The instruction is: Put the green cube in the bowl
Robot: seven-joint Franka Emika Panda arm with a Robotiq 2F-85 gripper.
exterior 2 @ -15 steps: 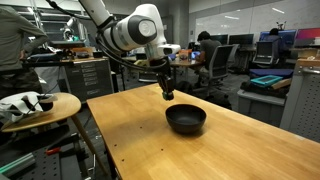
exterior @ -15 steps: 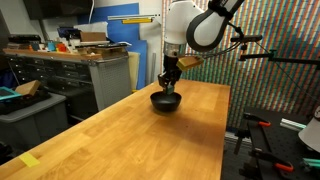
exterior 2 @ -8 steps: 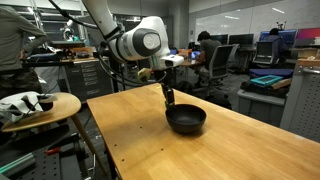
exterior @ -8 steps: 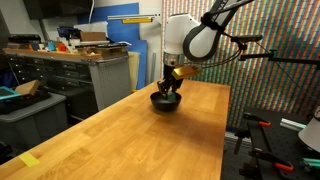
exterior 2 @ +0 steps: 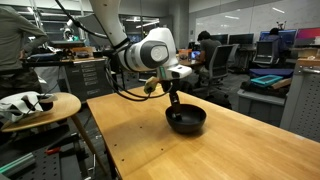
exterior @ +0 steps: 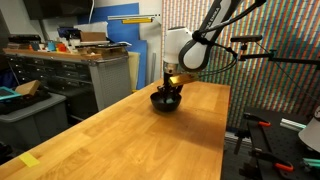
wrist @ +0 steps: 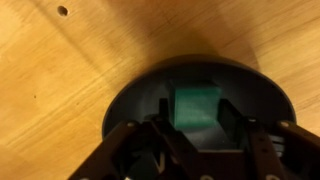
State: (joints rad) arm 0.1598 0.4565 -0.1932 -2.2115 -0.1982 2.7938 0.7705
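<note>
1 step is in hand: the release. The green cube (wrist: 195,105) sits in the middle of the wrist view, framed by the dark inside of the bowl (wrist: 128,100). The gripper (wrist: 197,120) comes up from the lower edge, its jaws flanking the cube on the left and right and now parting to let it go. In both exterior views the gripper (exterior: 170,91) (exterior 2: 174,104) hangs low over the bowl (exterior: 166,102) (exterior 2: 187,121), at the far end of the wooden table (exterior: 120,140). My judgement: the next move calls for parting the jaws further, then lifting straight up.
</note>
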